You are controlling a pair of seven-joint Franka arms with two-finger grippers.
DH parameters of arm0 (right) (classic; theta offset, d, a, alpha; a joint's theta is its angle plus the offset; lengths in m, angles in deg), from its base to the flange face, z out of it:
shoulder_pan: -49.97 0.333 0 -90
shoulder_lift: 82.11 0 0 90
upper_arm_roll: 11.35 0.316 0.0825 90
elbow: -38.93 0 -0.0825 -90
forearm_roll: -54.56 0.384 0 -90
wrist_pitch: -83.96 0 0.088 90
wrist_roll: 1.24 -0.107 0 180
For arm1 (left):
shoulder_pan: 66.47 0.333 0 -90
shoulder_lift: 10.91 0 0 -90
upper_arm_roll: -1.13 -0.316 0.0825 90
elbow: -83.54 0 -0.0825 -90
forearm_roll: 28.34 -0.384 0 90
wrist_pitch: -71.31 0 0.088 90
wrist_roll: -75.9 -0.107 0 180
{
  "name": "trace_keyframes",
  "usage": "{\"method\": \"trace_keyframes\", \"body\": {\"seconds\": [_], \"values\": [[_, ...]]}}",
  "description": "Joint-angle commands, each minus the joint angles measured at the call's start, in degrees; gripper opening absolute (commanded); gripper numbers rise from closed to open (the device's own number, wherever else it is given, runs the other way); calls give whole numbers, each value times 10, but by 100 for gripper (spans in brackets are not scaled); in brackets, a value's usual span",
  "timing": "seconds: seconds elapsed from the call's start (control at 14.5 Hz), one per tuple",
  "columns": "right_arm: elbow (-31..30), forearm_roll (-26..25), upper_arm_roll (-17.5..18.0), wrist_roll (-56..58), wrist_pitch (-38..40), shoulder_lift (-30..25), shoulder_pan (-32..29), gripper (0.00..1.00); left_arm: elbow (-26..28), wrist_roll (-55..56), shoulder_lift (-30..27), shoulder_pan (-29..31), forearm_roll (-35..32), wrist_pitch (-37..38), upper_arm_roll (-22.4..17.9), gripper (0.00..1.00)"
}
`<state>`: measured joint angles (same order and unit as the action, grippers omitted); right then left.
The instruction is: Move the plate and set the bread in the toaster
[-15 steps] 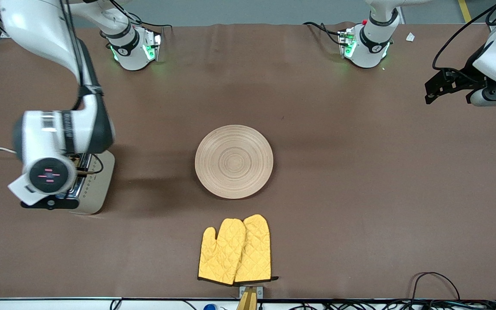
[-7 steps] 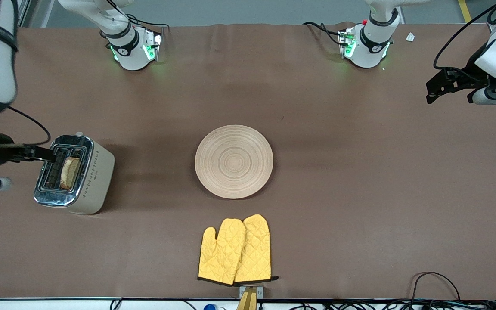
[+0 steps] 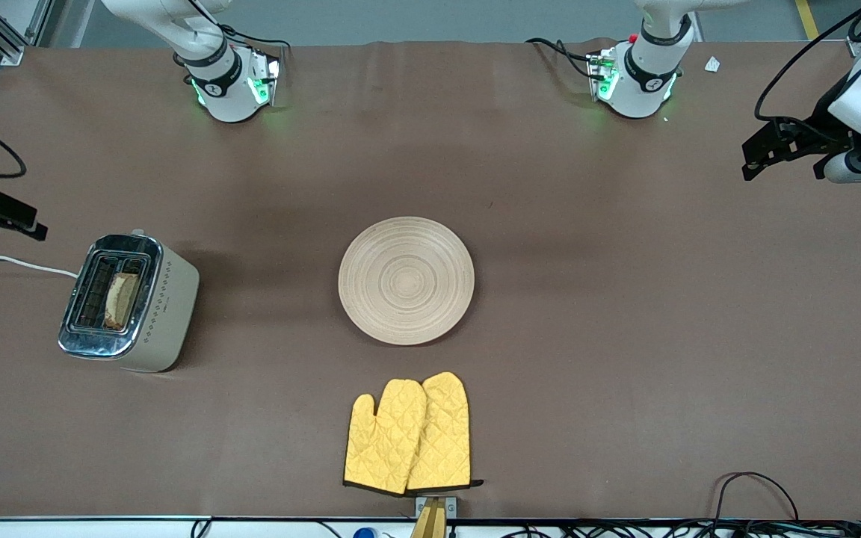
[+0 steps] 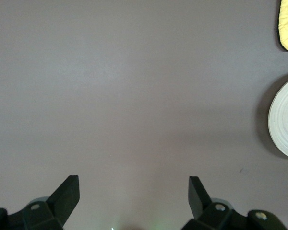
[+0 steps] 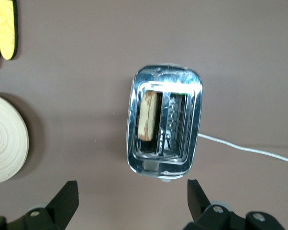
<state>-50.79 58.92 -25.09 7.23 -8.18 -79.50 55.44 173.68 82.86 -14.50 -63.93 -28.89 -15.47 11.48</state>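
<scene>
Standing in one slot of the cream chrome-topped toaster, the brown bread slice sits apart from the round wooden plate mid-bench, while left gripper and right gripper hover wide open, empty.

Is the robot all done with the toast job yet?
Nearly, it seems. The bread already stands in one toaster slot, and the plate sits bare mid-table. Nothing is in hand: the right gripper is open above the table's edge near the toaster, and the left gripper waits open at its end. Nothing obvious is left.
</scene>
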Motion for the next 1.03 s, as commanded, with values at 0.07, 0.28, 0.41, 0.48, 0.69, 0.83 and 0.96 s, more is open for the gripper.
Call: {"method": "trace_keyframes", "body": {"seconds": [0.07,0.28,0.41,0.48,0.69,0.83,0.96], "values": [[-25,2,8,1,-5,-36,-6,100,-5,2,0,3,6,4,0,100],[-4,1,7,0,13,-35,-6,100,-5,1,0,3,6,5,0,100],[24,-1,7,0,29,-35,-6,100,-7,-5,0,6,5,4,0,100],[28,-10,8,-4,39,-35,-6,100,-8,-9,0,6,1,4,0,100],[28,-17,8,-36,43,-35,-13,100,-23,-4,7,5,-2,4,0,100],[28,-18,10,-44,43,-35,-12,100,-30,-4,9,5,-4,7,1,100],[26,-18,11,-42,42,-35,-13,100,-32,-3,9,4,-4,12,1,100]]}}
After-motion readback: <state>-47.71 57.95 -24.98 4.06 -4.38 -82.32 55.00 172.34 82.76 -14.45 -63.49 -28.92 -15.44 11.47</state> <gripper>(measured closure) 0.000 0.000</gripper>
